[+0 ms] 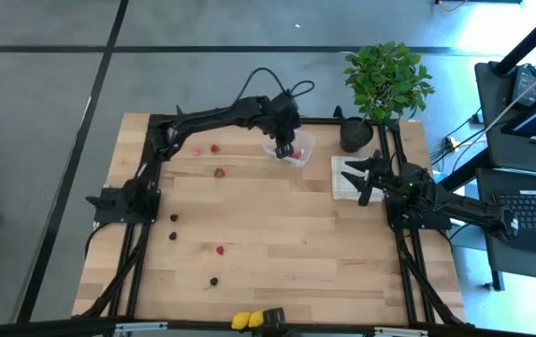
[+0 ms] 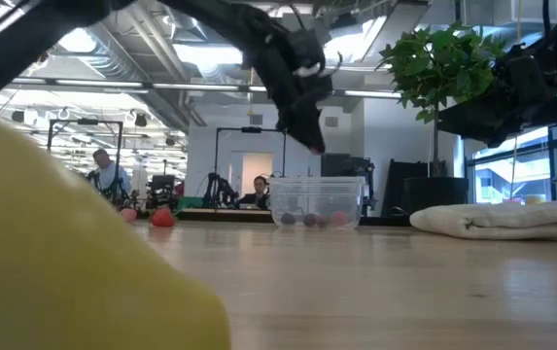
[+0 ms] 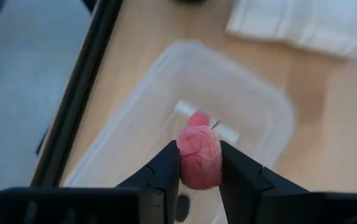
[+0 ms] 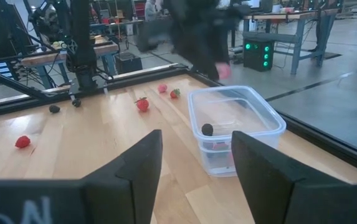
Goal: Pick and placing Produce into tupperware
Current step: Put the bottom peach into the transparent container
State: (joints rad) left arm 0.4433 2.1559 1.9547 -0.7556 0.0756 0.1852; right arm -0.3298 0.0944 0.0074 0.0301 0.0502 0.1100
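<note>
My left gripper (image 1: pixel 284 150) hangs over the clear tupperware (image 1: pixel 297 146) at the table's far side, shut on a pink berry (image 3: pixel 199 157). Inside the tupperware (image 4: pixel 234 127) lie a dark round piece (image 4: pixel 207 129) and some pink ones (image 2: pixel 338 219). More produce lies loose on the wood: red berries (image 1: pixel 215 148) (image 1: pixel 220 172) (image 1: pixel 220 250), dark ones (image 1: pixel 173 218) (image 1: pixel 214 281), and two yellow pieces (image 1: pixel 248 320) at the near edge. My right gripper (image 4: pixel 194 168) waits open over the beige cloth (image 1: pixel 347 178) at the right. My left gripper pinches the pink berry by its two sides (image 3: pixel 197 163) between its two fingers (image 3: pixel 166 168). The fingers slant down from above and from the table's left. The berry is lifted clear, above the tupperware's open top.
A potted plant (image 1: pixel 386 80) in a black pot (image 1: pixel 354 134) stands at the far right corner, close behind the cloth. In the low view one yellow piece (image 2: pixel 64 253) fills the near left. People (image 2: pixel 108 175) show in the room beyond the table.
</note>
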